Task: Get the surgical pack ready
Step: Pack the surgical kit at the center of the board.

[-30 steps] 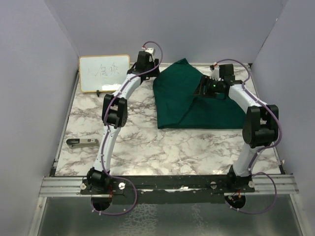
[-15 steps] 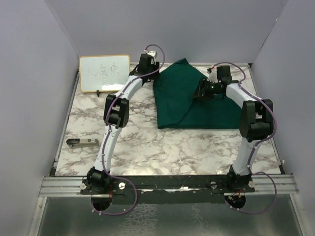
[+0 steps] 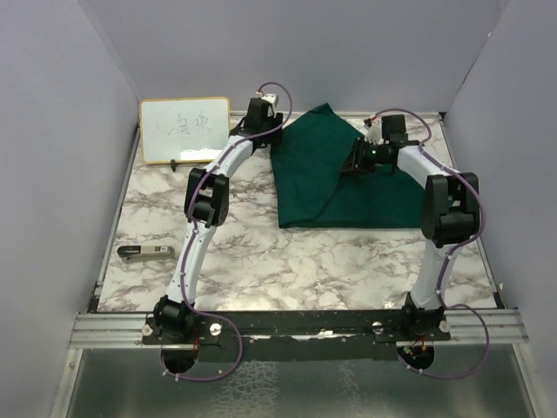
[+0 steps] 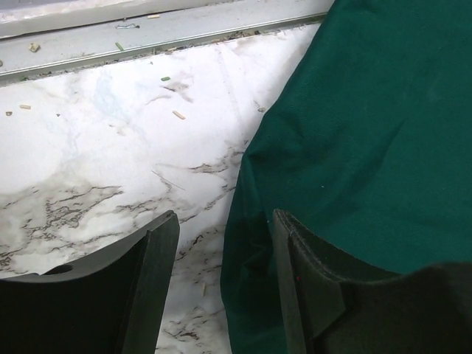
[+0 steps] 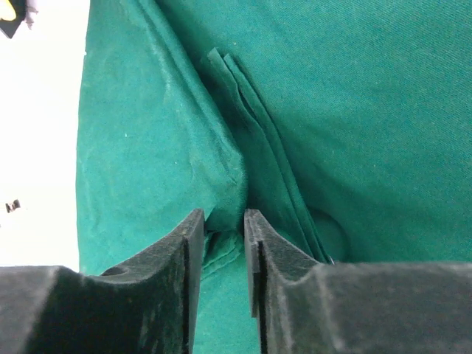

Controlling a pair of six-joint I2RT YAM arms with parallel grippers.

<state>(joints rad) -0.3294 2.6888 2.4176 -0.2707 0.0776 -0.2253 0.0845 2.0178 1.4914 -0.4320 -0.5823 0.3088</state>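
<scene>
I see the green drape [image 3: 305, 174] lying on the far right part of the marble table [image 3: 261, 261]. It is folded over itself, with its far corner near the table's far edge and its near edge running straight across about mid-depth.

My left gripper [image 4: 225, 221] sits at the drape's left border, close to the far edge. Its jaws stand well apart and hold nothing. One finger [image 4: 155, 258] is over bare marble and the other finger [image 4: 295, 258] is over the cloth, so the hem runs between them.

My right gripper [image 5: 223, 217] is over the drape's middle, pointing down into the cloth. Its jaws are drawn in to a narrow slot, and a raised ridge of layered cloth lies at the gap between the tips, not yet pinched. The fabric puckers there.

A wood-framed whiteboard [image 3: 184, 129] stands in the far left corner. A small dark and silver object [image 3: 146, 252] lies by the left edge, well apart from the drape.
</scene>
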